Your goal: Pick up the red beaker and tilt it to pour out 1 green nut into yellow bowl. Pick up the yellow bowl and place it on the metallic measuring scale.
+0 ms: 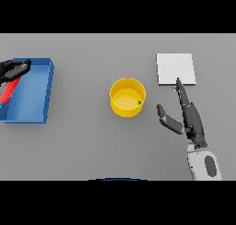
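Head view: yellow bowl (127,97) just left of right hand (191,120), fingers straight, apart.

Round yellow bowl (127,97) holds a small green nut (139,102); the red beaker (8,92) is held over a blue rectangular tray (45,90); the square scale (175,68) is pale grey.

right robot hand (191,120): dark grey fingers; forearm (204,166): white, grey oval | left robot hand (13,69): dark

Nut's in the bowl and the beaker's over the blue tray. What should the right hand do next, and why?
Probably slide the right hand left toward the yellow bowl to grasp its rim: the green nut already lies inside, and the hand is open, apart from the bowl, beside the scale.
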Controlling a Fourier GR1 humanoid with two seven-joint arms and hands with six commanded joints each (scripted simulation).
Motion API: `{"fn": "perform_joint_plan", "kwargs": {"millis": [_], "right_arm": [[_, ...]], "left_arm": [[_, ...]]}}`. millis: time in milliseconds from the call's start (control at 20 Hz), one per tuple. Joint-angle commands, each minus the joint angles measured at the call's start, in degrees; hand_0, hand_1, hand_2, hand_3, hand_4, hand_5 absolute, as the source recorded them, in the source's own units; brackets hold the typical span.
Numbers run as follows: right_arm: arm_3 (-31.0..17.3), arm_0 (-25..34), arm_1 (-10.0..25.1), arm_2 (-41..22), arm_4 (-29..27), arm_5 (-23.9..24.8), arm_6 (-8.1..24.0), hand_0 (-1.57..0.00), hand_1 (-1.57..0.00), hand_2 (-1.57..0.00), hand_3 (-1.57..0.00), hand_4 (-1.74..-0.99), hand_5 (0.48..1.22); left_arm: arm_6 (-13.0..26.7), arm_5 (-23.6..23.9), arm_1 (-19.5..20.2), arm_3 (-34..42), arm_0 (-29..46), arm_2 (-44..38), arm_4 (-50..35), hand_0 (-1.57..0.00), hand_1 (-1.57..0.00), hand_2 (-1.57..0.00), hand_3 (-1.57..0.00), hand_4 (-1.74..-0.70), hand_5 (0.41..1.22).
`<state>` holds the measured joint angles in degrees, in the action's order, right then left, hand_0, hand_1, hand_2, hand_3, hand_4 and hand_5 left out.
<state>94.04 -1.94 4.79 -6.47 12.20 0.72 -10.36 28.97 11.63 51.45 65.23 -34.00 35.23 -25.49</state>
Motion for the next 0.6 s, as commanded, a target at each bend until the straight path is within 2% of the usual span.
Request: {"fn": "perform_joint_plan", "kwargs": {"millis": [0, 50, 200, 300, 400, 450, 550], "right_arm": [[-0.27, -0.40, -0.06, -0.02, -0.28, -0.31, -0.04, 0.00, 0.00, 0.00, 0.00, -1.145, 0.685], [-0.32, 0.33, 0.02, 0.09, -0.15, -0.16, 1.00, 0.00, 0.00, 0.00, 0.00, -1.148, 0.688], [0.20, -0.02, -0.13, -0.41, 0.65, 0.18, 1.18, 0.00, 0.00, 0.00, 0.00, -1.164, 0.688], [0.64, -0.24, 0.22, -0.39, 1.00, 0.28, 1.44, 0.00, 0.00, 0.00, 0.00, -1.176, 0.688], [0.03, 0.28, -0.22, -1.01, 3.06, 1.58, 3.58, 0.00, 0.00, 0.00, 0.00, -1.175, 0.672], [0.85, 0.25, 0.48, -1.71, 4.32, 1.39, 4.13, 0.00, 0.00, 0.00, 0.00, -1.163, 0.677], [0.99, 0.60, 1.97, -3.21, 5.65, -0.50, 2.40, 0.00, 0.00, 0.00, 0.00, -1.132, 0.703]], "left_arm": [[-0.14, -0.56, 0.38, -0.24, -0.25, 0.57, 0.91, -0.41, -0.36, -0.34, -0.29, -0.76, 0.651], [0.11, -0.06, -0.52, -0.73, -0.54, 1.08, 1.46, -0.33, -0.29, -0.27, -0.23, -0.75, 0.647], [-2.05, 0.44, -1.70, -3.99, -1.31, 1.31, 3.13, -0.17, -0.15, -0.14, -0.12, -0.72, 0.647], [-1.22, 2.31, -2.05, -3.03, -1.79, 1.59, 3.86, -0.11, -0.09, -0.09, -0.08, -0.71, 0.647], [-2.08, 3.95, -2.18, -3.29, -2.08, 1.13, 4.33, -0.07, -0.06, -0.06, -0.05, -0.71, 0.658], [-3.70, 4.58, -2.19, -3.31, -1.85, 0.69, 4.34, -0.05, -0.05, -0.05, -0.04, -0.71, 0.663], [-5.28, 4.91, -2.63, -3.88, -1.91, 0.28, 4.27, -0.03, -0.03, -0.03, -0.02, -0.71, 0.679]]}}
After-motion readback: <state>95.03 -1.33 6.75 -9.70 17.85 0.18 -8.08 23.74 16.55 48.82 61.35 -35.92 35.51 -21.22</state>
